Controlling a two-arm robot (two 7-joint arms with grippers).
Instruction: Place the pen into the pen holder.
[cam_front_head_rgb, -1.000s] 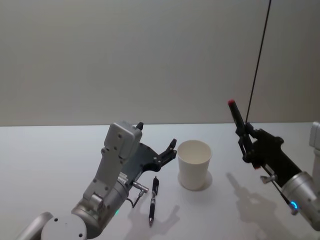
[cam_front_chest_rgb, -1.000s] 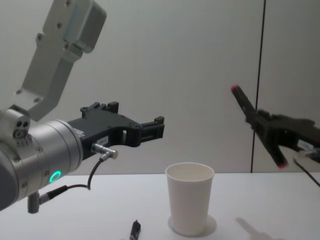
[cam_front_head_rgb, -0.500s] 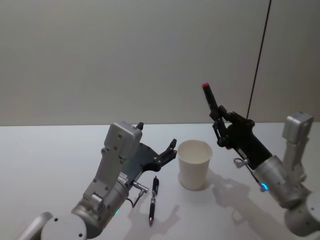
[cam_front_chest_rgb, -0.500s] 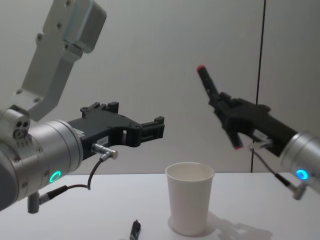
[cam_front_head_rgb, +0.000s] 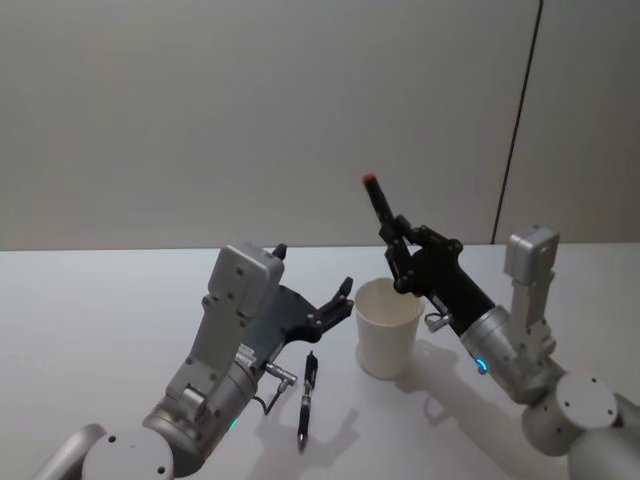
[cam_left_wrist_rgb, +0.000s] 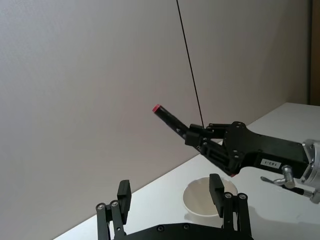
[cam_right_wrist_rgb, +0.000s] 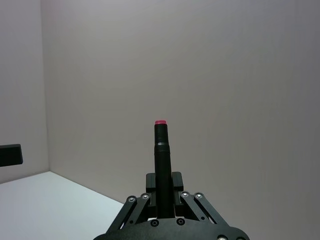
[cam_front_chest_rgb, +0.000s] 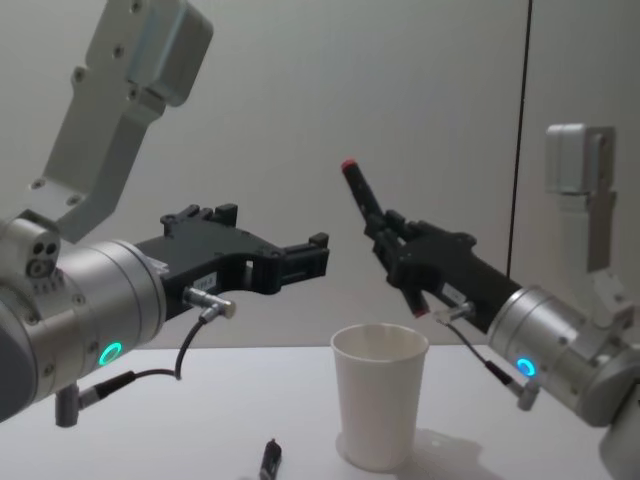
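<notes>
While it clasps the pen (cam_front_head_rgb: 377, 202) (tilted), right gripper (cam_front_head_rgb: 397, 262) seemingly overhangs pen holder (cam_front_head_rgb: 388, 338).

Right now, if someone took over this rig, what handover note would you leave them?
Right gripper: shut on a black red-tipped pen, held tilted just above the white paper cup.
Left gripper: open, hovering left of the cup.
A second black pen lies on the table left of the cup.
Done: pen grasped, over the cup. Left: lower it in, release.
</notes>
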